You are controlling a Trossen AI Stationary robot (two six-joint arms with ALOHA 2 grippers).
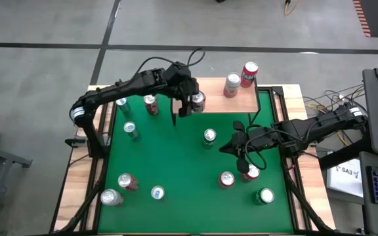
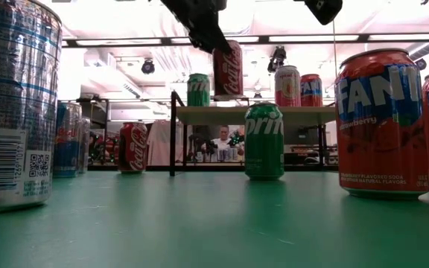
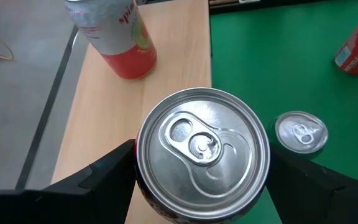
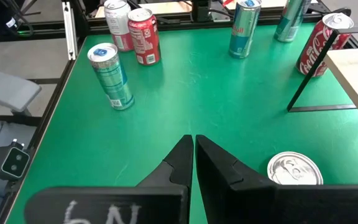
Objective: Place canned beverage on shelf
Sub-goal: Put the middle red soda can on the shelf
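Observation:
A red cola can [image 2: 228, 71] hangs above the shelf [image 1: 241, 101], a light wooden board on thin black legs at the table's far side. My left gripper [image 3: 202, 155] is shut on the can, whose silver top [image 3: 202, 146] faces the wrist camera. From above, the can [image 1: 197, 101] sits over the board's left part, near its front edge. A pink can [image 1: 232, 84] and a red can [image 1: 249, 74] stand on the board's right part. My right gripper [image 4: 193, 146] is shut and empty, hovering over the green table at the right [image 1: 238, 147]. My left gripper pinches the can's upper side wall [image 3: 140, 183] between its two fingers [image 3: 107, 171], one on each side just below the rim. The fingers come slanting down from the table's left. The can stays upright and clear of the shelf board.
Several cans stand on the green table: a Sprite can [image 2: 264, 141] at the centre, Fanta cans [image 2: 382, 123] at the near right, silver cans [image 1: 110, 196] at the near left, and a cola can [image 1: 151, 105] beside the shelf. A green can [image 2: 198, 89] shows at shelf height.

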